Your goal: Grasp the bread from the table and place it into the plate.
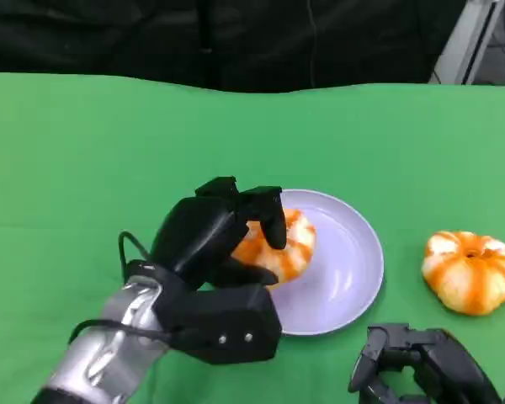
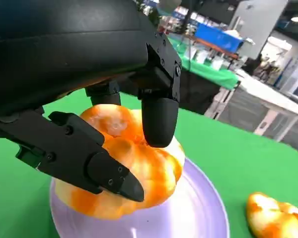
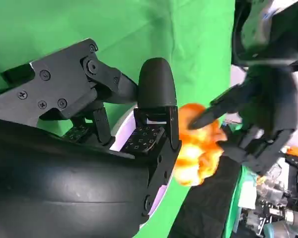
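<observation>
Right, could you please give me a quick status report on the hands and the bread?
Left robot hand gripping bread, bread over the plate. Right robot hand low, empty, fingers closed. Second bread on table right of plate, not in the way.

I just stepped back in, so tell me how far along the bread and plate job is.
Nearly done. The left hand has the bread over the purple plate, and the left wrist view shows it held above the plate with fingers around it. What is left is letting go and pulling away. A second bread lies on the green table; the right hand holds nothing.
</observation>
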You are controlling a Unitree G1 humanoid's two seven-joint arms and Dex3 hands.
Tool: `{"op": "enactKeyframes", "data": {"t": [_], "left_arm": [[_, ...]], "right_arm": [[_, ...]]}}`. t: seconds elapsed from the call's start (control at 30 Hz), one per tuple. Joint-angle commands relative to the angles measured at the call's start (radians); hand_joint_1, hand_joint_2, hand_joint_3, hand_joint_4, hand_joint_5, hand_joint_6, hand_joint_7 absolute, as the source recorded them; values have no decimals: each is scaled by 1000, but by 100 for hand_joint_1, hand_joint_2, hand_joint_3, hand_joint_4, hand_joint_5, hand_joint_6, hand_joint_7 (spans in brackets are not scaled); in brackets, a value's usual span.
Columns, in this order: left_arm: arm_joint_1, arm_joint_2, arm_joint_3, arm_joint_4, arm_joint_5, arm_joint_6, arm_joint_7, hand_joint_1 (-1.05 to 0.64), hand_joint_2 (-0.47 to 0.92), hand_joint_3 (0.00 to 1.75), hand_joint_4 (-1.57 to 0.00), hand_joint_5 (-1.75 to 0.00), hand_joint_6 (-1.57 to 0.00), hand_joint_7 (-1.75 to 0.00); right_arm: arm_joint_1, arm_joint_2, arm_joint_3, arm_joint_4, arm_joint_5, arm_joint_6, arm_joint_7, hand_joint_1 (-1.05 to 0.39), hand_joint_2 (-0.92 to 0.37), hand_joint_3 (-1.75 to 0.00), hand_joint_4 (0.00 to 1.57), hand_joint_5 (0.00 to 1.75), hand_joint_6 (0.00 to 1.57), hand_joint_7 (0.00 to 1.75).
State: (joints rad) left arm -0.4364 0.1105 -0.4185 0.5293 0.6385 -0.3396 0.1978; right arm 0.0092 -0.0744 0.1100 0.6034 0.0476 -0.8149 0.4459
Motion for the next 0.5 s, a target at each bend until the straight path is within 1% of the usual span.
{"op": "enactKeyframes", "data": {"t": [0.03, 0.1, 0.17, 0.2, 0.23, 0.3, 0.47, 0.5], "left_arm": [[-103, -39, -34, 173, 17, -29, 42, -9, 80, 1, -56, -175, -55, -155], [-127, -46, -41, 213, 16, -35, 43, -9, 80, 1, -55, -173, -56, -152], [-150, -54, -48, 251, 17, -34, 38, -12, 81, 0, -55, -168, -59, -141], [-158, -56, -52, 263, 19, -34, 38, -13, 80, 0, -57, -162, -63, -132], [-162, -57, -53, 270, 19, -36, 42, -14, 80, 0, -58, -160, -64, -128], [-167, -57, -56, 280, 18, -40, 46, -14, 80, 0, -59, -158, -66, -124], [-171, -62, -55, 296, 6, -51, 47, -14, 80, 0, -59, -157, -67, -122], [-171, -66, -52, 301, -1, -56, 45, -20, 81, 0, -66, -118, -73, -85]], "right_arm": [[11, -12, 2, -18, -12, -4, -13, -13, -62, -95, 85, 144, 86, 116], [12, -12, 3, -19, -13, -5, -15, -13, -62, -95, 84, 144, 86, 116], [12, -11, 5, -21, -13, -5, -16, -12, -62, -95, 84, 143, 86, 115], [12, -11, 6, -22, -13, -5, -17, -12, -62, -95, 84, 143, 86, 115], [12, -11, 6, -22, -13, -5, -17, -12, -62, -95, 84, 143, 86, 115], [12, -12, 7, -22, -13, -4, -19, -12, -62, -95, 84, 143, 86, 115], [11, -12, 11, -20, -10, -4, -19, -12, -62, -95, 84, 143, 87, 114], [10, -12, 11, -18, -9, -5, -18, -12, -62, -95, 84, 142, 87, 115]]}}
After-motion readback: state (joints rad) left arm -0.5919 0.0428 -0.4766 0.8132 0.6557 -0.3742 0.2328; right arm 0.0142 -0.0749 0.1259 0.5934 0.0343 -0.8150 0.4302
